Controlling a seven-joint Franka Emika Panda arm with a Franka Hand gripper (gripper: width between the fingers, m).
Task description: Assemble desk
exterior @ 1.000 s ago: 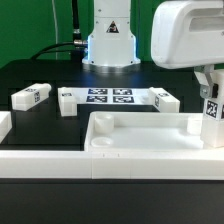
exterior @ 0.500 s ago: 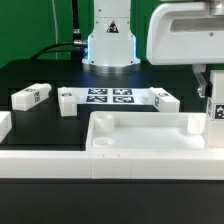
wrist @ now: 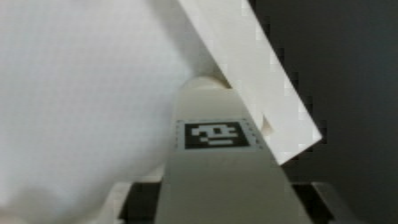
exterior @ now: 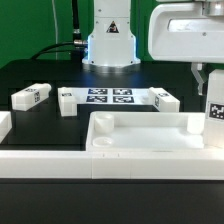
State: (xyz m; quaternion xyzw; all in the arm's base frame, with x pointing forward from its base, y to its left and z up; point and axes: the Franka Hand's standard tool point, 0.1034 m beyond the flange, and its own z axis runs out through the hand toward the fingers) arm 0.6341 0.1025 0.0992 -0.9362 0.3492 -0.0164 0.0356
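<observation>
The white desk top [exterior: 130,140] lies at the front, rim up, with round sockets in its corners. My gripper [exterior: 212,92] is at the exterior view's right, shut on a white square desk leg [exterior: 214,112] with a tag. It holds the leg upright at the top's right near corner. In the wrist view the leg [wrist: 221,150] runs out from between my fingers [wrist: 143,202] down to the desk top's rim [wrist: 249,60]. Whether the leg's end sits in the socket is hidden. Three loose legs lie behind: one [exterior: 30,96], another [exterior: 67,100] and a third [exterior: 165,99].
The marker board [exterior: 110,97] lies on the black table between the loose legs, in front of the robot base [exterior: 108,45]. A white block's corner [exterior: 4,125] shows at the exterior view's left edge.
My gripper has stayed in place, still holding the leg at the desk top's corner. Nothing else has moved.
</observation>
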